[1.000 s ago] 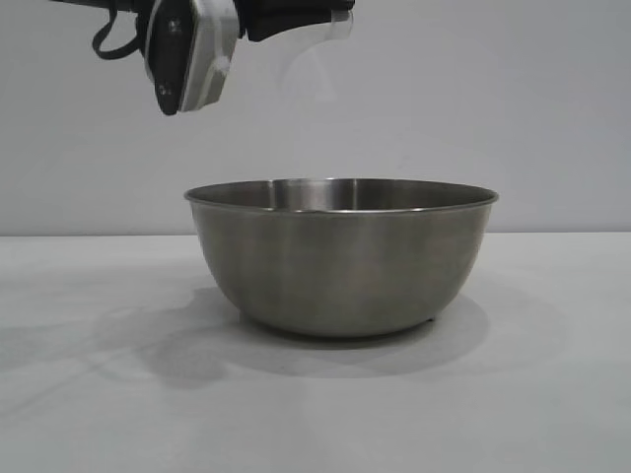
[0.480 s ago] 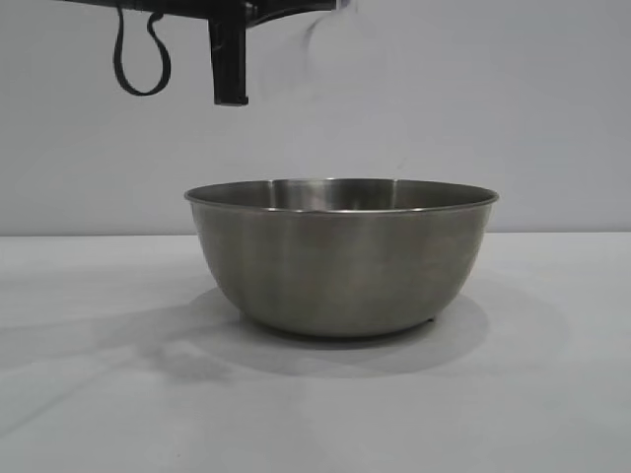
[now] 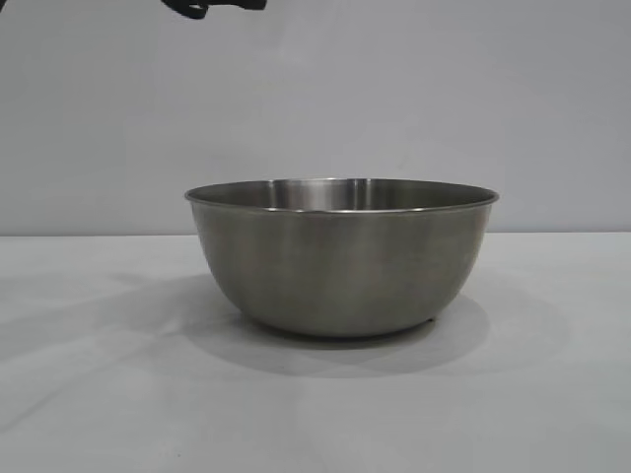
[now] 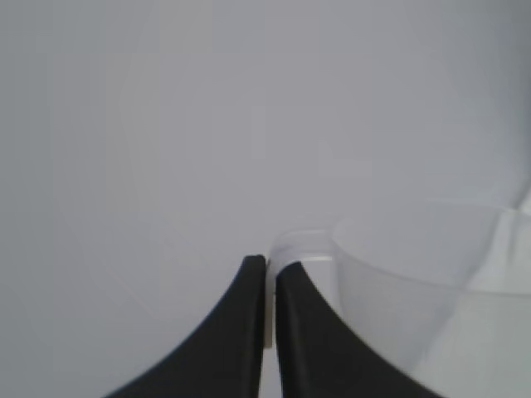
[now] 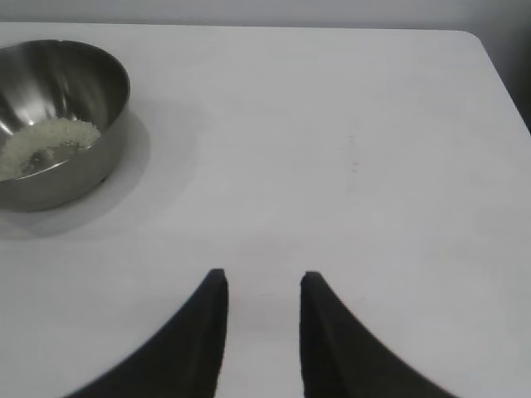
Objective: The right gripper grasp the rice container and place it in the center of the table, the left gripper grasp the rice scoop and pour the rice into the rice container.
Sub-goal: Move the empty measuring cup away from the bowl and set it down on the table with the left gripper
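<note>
Both grippers aloft, left gripper (image 4: 270, 269) pinching rice scoop (image 4: 415, 282) handle, right gripper (image 5: 264, 282) parted.

A plain pale grey wall (image 3: 473, 99) rises behind the white table (image 3: 89, 394). Soft, even light leaves faint shadows on the tabletop, whose far corner is rounded.

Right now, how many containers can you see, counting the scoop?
2. The rice container stands on the table with rice inside. The rice scoop is clamped by its handle in the left gripper, mostly out of the exterior view.
</note>
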{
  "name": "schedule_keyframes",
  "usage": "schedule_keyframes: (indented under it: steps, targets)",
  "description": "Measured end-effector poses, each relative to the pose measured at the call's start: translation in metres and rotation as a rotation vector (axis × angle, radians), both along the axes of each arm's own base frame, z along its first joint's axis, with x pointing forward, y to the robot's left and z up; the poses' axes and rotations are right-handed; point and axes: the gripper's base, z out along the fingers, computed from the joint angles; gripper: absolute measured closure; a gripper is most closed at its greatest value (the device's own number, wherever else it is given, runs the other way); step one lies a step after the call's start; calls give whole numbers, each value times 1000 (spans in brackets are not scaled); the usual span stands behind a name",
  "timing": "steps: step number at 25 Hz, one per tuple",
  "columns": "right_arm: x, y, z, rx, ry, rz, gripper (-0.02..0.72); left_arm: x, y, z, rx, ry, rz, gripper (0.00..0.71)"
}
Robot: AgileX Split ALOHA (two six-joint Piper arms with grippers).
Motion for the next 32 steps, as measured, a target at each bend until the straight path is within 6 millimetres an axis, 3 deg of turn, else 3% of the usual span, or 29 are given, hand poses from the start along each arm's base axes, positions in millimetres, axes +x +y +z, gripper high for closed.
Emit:
schedule_keyframes:
  steps: [3,7,14,24,32]
  targets:
    - [0,0,0,0,0,0,488,-7,21,-16,-80,100,59,710]
    - [0,0,0,0,0,0,488,-20,35,-33,-139,197,101,710]
    - [0,0,0,0,0,0,488,-41,44,-57,-77,287,164,710]
    - [0,0,0,0,0,0,488,-45,47,-105,-28,432,197,710]
    - [0,0,0,0,0,0,488,-46,47,-119,-5,475,199,710]
